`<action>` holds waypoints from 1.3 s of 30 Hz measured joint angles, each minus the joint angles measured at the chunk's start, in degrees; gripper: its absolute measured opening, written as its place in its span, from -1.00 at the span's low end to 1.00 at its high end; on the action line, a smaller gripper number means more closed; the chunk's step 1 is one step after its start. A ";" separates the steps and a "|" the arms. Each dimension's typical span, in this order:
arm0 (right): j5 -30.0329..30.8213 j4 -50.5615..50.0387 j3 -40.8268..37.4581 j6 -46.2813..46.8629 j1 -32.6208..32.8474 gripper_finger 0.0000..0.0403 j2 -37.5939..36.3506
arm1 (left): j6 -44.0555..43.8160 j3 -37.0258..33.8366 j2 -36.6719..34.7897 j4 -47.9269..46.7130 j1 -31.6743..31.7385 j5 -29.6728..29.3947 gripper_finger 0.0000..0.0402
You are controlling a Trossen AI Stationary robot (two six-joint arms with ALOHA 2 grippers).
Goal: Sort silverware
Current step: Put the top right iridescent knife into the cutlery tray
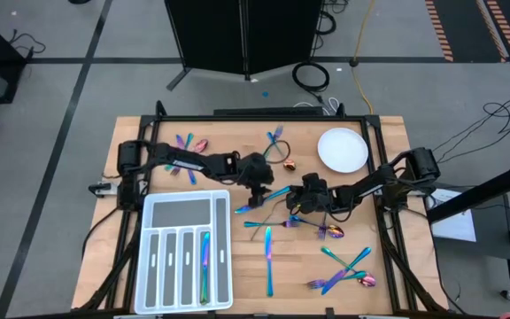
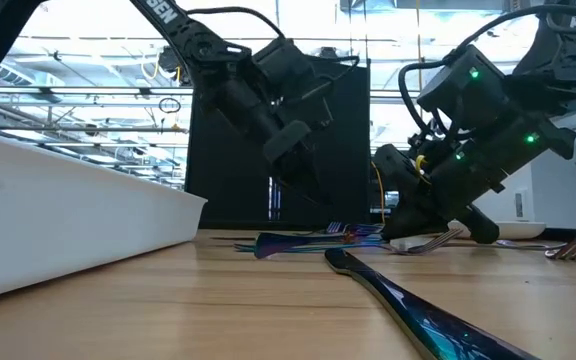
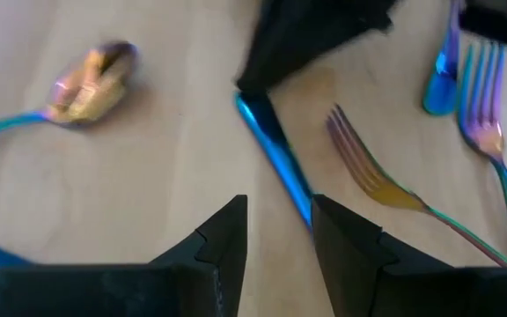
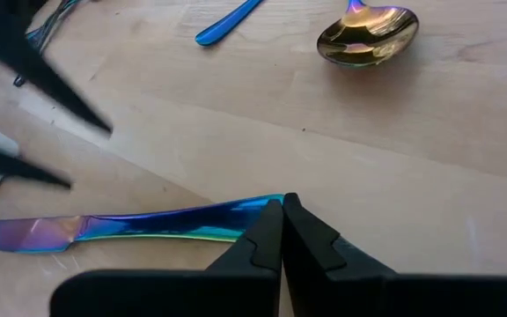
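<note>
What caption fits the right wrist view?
Right claw shut at the handle end of an iridescent knife on the wooden table, coppery spoon beyond.

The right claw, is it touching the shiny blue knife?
Touching. In the right wrist view the shut right claw has its fingertips pressed against the handle end of the knife, with no wood showing between them.

Beside the white compartmented tray (image 1: 184,252), the knife (image 4: 139,224) shimmers iridescent blue, shading to pink and purple at its blade. Farther from the tray, a spoon (image 4: 368,37) gleams coppery gold, near a round white plate (image 1: 342,150) on the pale wood table (image 1: 237,133).
</note>
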 joint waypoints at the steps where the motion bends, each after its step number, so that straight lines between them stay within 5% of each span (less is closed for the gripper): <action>1: 0.01 0.00 0.00 0.04 0.04 -1.00 0.00 | 0.00 -0.11 0.02 -0.11 -0.71 -1.10 -0.36; 6: -0.44 -0.09 0.00 0.30 0.02 -1.00 -0.04 | -0.77 -0.68 0.03 0.44 -2.98 -9.43 -0.36; 17: -0.40 -0.28 0.02 0.57 0.26 -1.00 -0.04 | -9.50 -0.72 0.76 0.42 -4.93 -10.54 -0.36; 39: -0.38 -0.27 0.02 0.25 0.31 -1.00 -0.04 | -10.51 -0.70 3.87 -0.14 -7.43 -15.57 -0.36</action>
